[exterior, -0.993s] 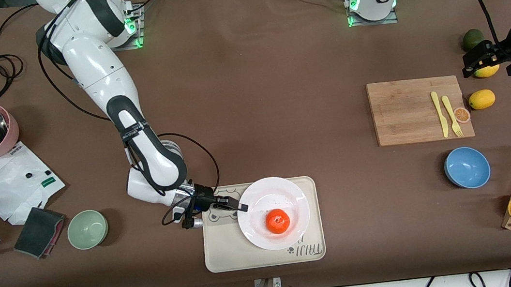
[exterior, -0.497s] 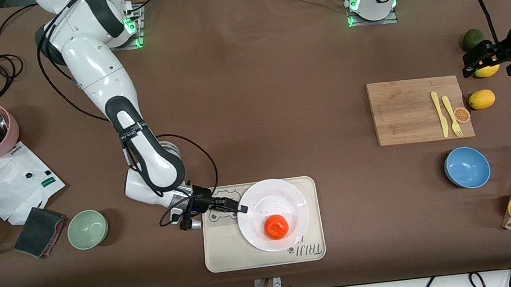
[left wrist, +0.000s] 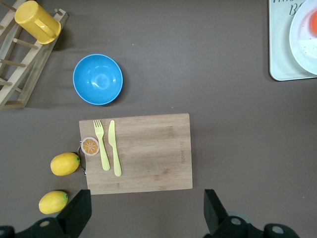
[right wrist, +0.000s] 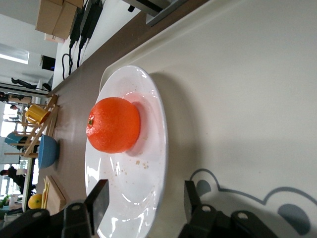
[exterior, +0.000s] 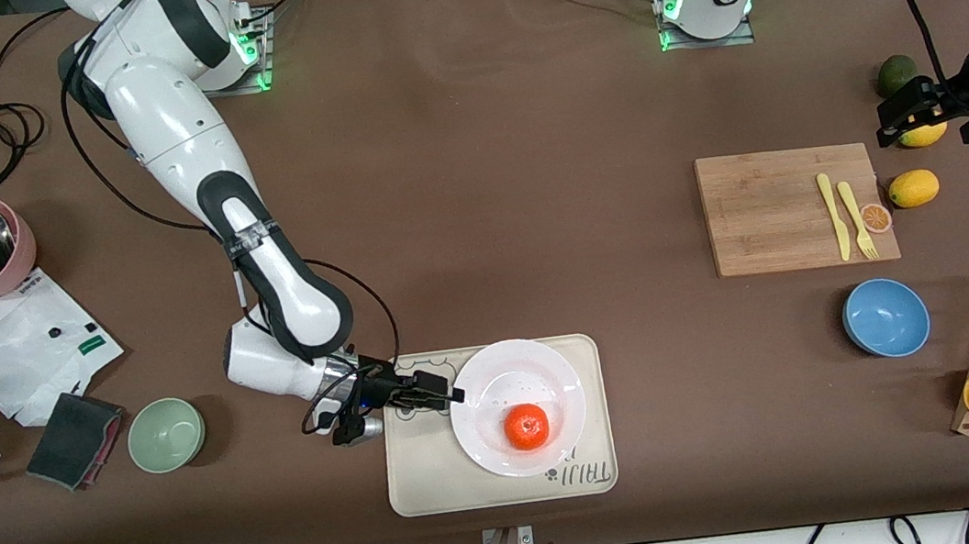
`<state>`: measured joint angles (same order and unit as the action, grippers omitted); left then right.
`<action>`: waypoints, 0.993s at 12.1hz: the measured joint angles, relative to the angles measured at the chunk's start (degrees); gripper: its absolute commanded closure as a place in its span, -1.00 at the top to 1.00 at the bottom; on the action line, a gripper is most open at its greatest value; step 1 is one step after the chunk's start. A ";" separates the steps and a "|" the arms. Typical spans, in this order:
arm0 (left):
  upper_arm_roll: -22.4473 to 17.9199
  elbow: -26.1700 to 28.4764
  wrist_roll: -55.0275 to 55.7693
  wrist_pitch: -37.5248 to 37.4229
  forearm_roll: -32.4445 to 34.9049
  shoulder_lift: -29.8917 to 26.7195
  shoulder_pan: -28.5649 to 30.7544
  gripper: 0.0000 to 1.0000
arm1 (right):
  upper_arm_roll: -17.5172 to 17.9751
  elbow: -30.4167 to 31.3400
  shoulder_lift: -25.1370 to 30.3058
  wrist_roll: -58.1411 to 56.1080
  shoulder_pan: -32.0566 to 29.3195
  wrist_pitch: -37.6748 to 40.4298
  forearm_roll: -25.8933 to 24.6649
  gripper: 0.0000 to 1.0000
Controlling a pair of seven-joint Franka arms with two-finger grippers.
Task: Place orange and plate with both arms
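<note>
The right gripper (exterior: 452, 395) hangs spread at the plate's (exterior: 551, 365) rim, holding nothing. The orange (exterior: 526, 427) sits on the plate, on the cream tray (exterior: 422, 478) printed "TAIJI". The left gripper (exterior: 900, 119) waits spread over a lemon (exterior: 923, 134).

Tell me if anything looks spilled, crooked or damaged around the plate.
Nothing stands out. The orange sits on the plate, which lies flat on the tray; the right gripper is open at its rim.
</note>
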<state>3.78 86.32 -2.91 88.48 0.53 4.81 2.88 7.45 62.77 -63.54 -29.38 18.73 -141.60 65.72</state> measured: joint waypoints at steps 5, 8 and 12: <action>0.00 0.00 0.00 -0.03 0.00 0.00 0.00 1.00 | -0.04 11.14 12.07 2.61 -0.10 0.05 -15.17 1.00; 0.00 -0.01 0.00 -0.14 0.00 0.00 -0.01 1.00 | -0.93 25.84 24.77 2.68 -0.99 1.60 -23.03 1.00; 0.00 -0.03 0.00 -0.32 0.00 0.00 -0.01 1.00 | -5.39 34.62 38.61 3.11 -3.46 15.62 -36.21 1.00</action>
<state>3.78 86.29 -2.91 88.15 0.53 4.81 2.87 2.06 97.39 -24.94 -26.27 15.27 -125.98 29.52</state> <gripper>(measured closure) 0.000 0.000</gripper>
